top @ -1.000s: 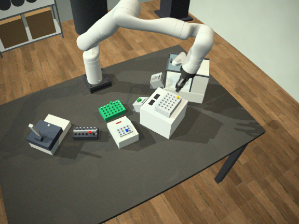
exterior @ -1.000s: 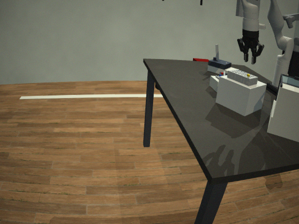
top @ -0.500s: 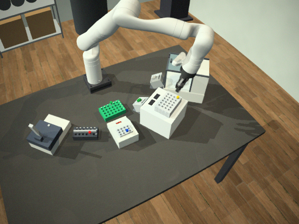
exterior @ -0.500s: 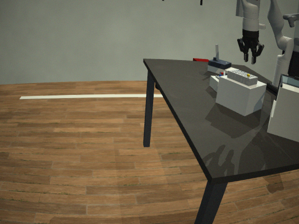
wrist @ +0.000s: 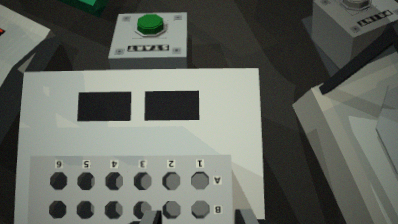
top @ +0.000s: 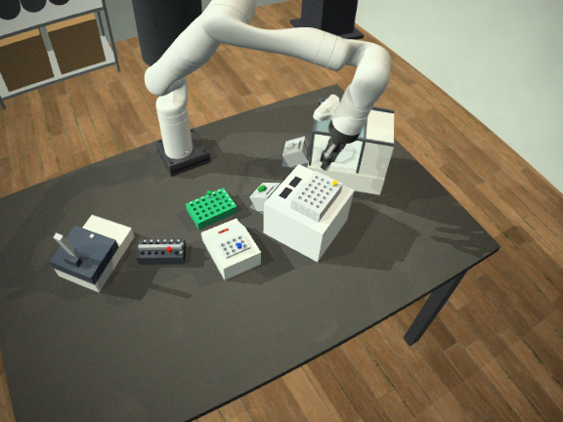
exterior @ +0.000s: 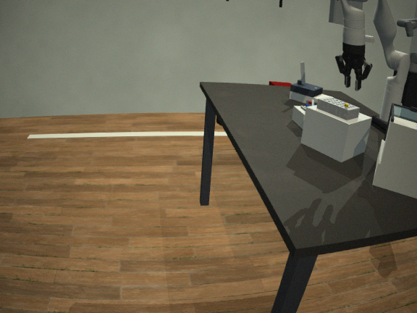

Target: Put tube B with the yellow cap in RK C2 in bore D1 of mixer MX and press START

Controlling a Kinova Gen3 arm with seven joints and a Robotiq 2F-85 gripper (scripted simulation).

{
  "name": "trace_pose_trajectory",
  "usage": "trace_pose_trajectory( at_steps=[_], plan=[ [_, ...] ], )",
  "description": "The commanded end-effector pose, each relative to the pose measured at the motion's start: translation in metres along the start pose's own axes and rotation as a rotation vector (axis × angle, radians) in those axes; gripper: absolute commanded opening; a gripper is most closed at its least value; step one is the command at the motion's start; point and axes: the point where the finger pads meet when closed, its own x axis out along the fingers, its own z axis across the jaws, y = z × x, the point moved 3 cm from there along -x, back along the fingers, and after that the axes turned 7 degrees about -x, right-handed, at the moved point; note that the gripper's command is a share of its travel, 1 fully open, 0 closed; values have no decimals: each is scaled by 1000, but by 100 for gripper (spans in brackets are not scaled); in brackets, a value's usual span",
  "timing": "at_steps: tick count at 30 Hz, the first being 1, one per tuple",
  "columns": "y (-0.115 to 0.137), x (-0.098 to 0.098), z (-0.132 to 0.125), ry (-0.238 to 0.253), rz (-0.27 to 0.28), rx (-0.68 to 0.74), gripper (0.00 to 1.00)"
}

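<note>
Tube B's yellow cap (top: 335,183) (exterior: 347,105) sits in a corner bore of the grey shaking block on the white mixer MX (top: 303,230) (exterior: 333,138) (wrist: 225,125); the wrist view does not show it. My gripper (top: 324,163) (exterior: 352,86) (wrist: 197,218) hangs above the block's front rows, clear of the tube, with its fingers partly apart and nothing between them. The green START key (top: 262,188) (wrist: 148,23) sits on the small panel in front of the mixer. The two lamp windows (wrist: 104,106) (wrist: 171,105) on the mixer's top are dark.
The glass-walled balance BAL (top: 376,147) (exterior: 394,159) stands close beside the mixer, with its small key box (top: 295,151). The green rack RK (top: 211,208), the dry block DB (top: 231,248) with a blue tube, the magnet block MG (top: 160,250) with a red tube, and the spectrophotometer SP (top: 90,251) lie further off.
</note>
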Motion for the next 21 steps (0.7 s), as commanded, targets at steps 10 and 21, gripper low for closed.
trace_pose_trajectory(
  at_steps=[10,21],
  plan=[
    [41,5,-1,-6,-12,5,42],
    [70,11,-2,-5,-12,3,42]
  ],
)
